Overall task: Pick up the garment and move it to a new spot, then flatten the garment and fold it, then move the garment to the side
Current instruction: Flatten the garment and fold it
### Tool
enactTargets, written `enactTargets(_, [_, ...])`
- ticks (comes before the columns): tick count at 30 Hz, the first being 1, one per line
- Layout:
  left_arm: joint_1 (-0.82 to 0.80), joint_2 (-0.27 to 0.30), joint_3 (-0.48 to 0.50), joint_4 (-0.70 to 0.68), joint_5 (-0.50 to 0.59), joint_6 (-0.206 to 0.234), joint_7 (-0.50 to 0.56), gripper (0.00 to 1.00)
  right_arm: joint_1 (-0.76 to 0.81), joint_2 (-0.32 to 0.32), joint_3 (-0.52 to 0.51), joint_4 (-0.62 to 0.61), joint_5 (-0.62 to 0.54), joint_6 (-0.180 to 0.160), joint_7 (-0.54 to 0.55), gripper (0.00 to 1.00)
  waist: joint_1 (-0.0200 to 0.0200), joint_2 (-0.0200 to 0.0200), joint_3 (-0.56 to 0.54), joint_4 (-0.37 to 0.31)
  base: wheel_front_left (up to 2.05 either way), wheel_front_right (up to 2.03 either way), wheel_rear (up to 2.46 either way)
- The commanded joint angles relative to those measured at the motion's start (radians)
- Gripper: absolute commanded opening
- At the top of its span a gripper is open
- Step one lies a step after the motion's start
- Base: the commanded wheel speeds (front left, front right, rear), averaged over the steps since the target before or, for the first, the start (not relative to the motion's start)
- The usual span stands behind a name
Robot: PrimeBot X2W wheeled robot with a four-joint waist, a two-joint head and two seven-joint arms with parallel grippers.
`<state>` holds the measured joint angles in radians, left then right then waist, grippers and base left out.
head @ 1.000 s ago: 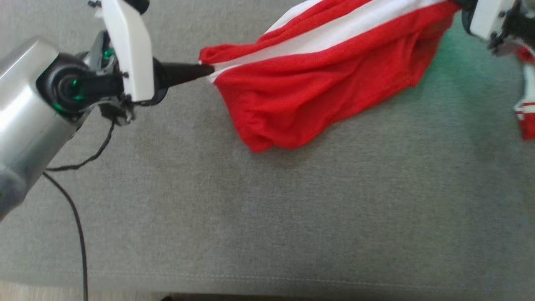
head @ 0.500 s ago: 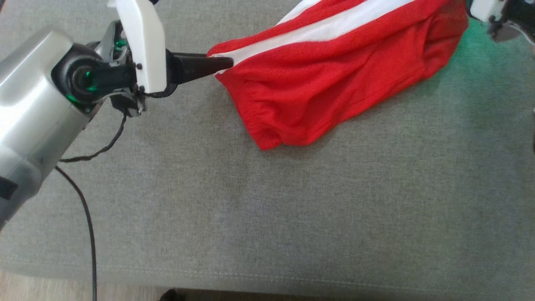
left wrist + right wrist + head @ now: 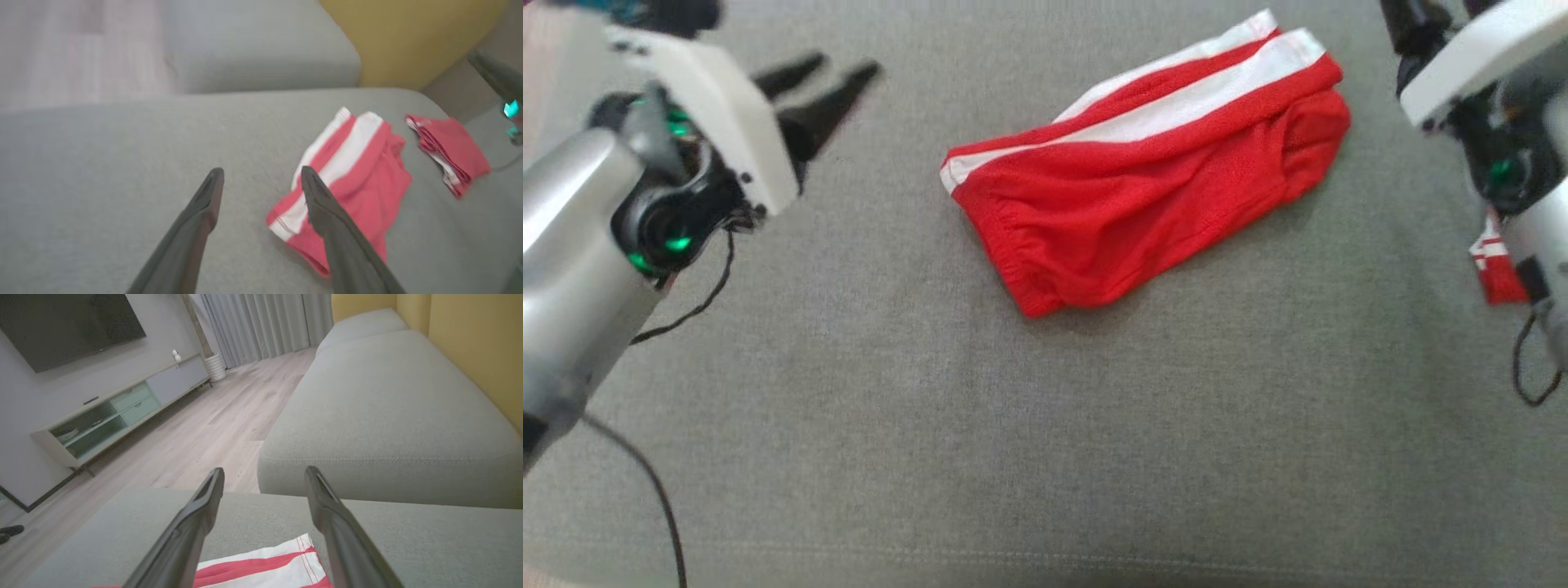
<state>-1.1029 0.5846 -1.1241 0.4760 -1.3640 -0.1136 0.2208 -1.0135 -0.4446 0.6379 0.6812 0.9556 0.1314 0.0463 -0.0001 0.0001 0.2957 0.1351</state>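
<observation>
- The red mesh garment with white side stripes (image 3: 1143, 171) was seen lying crumpled on the grey fabric sofa seat (image 3: 1045, 425), near its middle, touched by neither tool.
- The left tool (image 3: 845, 65) was held off to the garment's left, well apart from its striped end, the two dark fingers spread wide with nothing between them.
- The right tool (image 3: 265, 471) was likewise spread wide and empty, a white-striped hem of the garment being seen below its fingers.
- A second red and white cloth (image 3: 449, 153), folded, was laid near the garment, apart from it.
</observation>
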Motion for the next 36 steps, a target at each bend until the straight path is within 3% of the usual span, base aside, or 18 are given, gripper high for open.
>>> enactTargets(1, [-0.015,0.044,0.057,-0.003,0.052,0.033,-0.102,1.0,0.027,0.019,0.003,0.0,-0.014,-0.001,-0.052,1.0,0.0001,-0.0001,-0.032,-0.007,0.0,0.0,0.0])
enactTargets(7, [0.126,0.024,0.086,-0.068,0.169,0.176,-0.435,1.0,0.077,0.048,0.012,0.14,-0.019,-0.001,-0.127,1.0,0.0001,-0.0001,-0.048,0.025,0.0,0.0,0.0])
enactTargets(10, [0.216,0.004,0.125,-0.136,0.224,0.253,-0.478,1.0,0.075,0.04,0.016,0.21,-0.016,-0.001,-0.124,1.0,0.0001,-0.0001,-0.04,0.059,0.0,0.0,0.0])
enactTargets(13, [0.334,-0.042,0.261,-0.242,0.309,0.313,-0.482,1.0,0.048,0.029,0.018,0.276,-0.012,-0.001,-0.105,1.0,0.0001,-0.0001,-0.021,0.092,0.0,0.0,0.0])
enactTargets(15, [0.435,-0.085,0.358,-0.302,0.371,0.328,-0.482,1.0,0.021,0.021,0.025,0.317,-0.012,-0.001,-0.075,1.0,0.0001,-0.0001,-0.005,0.114,0.0,0.0,0.0])
enactTargets(19, [0.619,-0.186,0.496,-0.386,0.488,0.31,-0.482,1.0,-0.04,0.002,0.046,0.395,-0.019,-0.001,-0.008,1.0,0.0001,-0.0001,0.026,0.159,0.0,0.0,0.0])
enactTargets(24, [0.761,-0.313,0.61,-0.401,0.587,0.248,-0.482,1.0,-0.087,-0.016,0.073,0.484,-0.013,-0.001,0.14,1.0,0.0001,-0.0001,0.053,0.218,0.0,0.0,0.0])
enactTargets(28, [0.8,-0.359,0.653,-0.384,0.649,0.217,-0.482,1.0,-0.113,-0.027,0.073,0.538,-0.004,-0.001,0.218,1.0,0.0001,-0.0001,0.06,0.242,0.0,0.0,0.0])
enactTargets(36, [0.862,-0.449,0.745,-0.339,0.739,0.136,-0.482,1.0,-0.123,-0.046,0.04,0.607,0.025,-0.001,0.476,1.0,0.0001,-0.0001,0.069,0.273,0.0,0.0,0.0])
